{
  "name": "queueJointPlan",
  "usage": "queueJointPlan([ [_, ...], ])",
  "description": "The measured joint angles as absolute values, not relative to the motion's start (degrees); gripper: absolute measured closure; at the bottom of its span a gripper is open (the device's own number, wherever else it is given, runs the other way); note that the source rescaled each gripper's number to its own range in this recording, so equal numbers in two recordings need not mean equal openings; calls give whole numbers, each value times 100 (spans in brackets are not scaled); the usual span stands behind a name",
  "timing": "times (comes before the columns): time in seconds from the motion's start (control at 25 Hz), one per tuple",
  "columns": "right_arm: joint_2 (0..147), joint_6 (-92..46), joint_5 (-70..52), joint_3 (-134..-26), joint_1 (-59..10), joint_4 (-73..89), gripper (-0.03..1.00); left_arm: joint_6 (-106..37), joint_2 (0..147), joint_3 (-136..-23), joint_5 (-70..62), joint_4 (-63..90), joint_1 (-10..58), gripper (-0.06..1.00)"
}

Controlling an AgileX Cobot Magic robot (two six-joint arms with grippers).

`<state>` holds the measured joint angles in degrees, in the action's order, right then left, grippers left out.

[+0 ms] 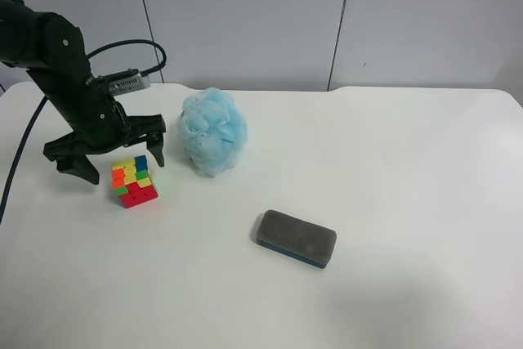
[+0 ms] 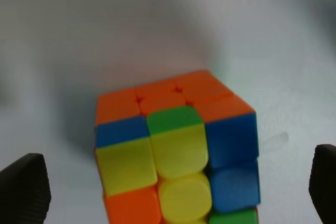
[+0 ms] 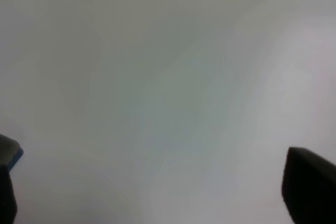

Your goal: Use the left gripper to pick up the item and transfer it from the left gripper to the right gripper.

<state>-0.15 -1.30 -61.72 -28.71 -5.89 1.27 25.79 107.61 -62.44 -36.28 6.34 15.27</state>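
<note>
Item one: the left gripper [image 1: 117, 163], black jaws on a bulky black arm with a looping black cable, jaws spread wide and holding nothing. Item two: the small stickerless puzzle cube [image 1: 133, 181] of red, green, yellow, orange and blue squares. It rests on the white table [image 1: 409, 161] in the gap between the jaw tips and is apart from both. In the left wrist view the left gripper [image 2: 173, 184] frames the puzzle cube [image 2: 176, 150] roughly centred, and the cube sits nearly square to the claw, a flat side towards each jaw. We judge the step in hand to be the descent and closing. It would go best with the wrist kept about as it is, the jaws facing two flat sides, then lowered to mid-height before closing, so that the cube does not twist out. Item three: a light-blue mesh bath puff [image 1: 213, 131], near the outer side of one jaw, which we think the wide jaws could brush. Item four: a flat dark-grey felt eraser [image 1: 296, 238], well apart from the claw and no obstacle. Item five: the right gripper [image 3: 157, 184], black jaws, wide and empty over a bare pale surface, absent from the high view.
</note>
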Motion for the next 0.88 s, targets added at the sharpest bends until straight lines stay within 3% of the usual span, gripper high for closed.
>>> queueJointPlan([
  [0.32, -15, -130, -6172, -2871, -589, 127, -3, 2579, 11054, -6244, -3513, 708, 1527, -2],
  [0.56, -15, -130, -6172, -2871, -589, 127, -3, 2579, 11067, -6249, -3487, 714, 1527, 39],
  [0.6, -15, -130, -6172, -2871, -589, 127, -3, 2586, 11077, -6249, -3487, 714, 1529, 49],
  [0.68, -15, -130, -6172, -2871, -589, 127, -3, 2586, 11100, -6249, -3487, 714, 1529, 84],
  [0.72, -15, -130, -6172, -2871, -589, 127, -3, 2592, 11100, -6249, -3487, 714, 1529, 94],
  [0.88, -15, -130, -6172, -2871, -589, 127, -3, 2587, 11100, -6249, -3524, 714, 1529, 93],
])
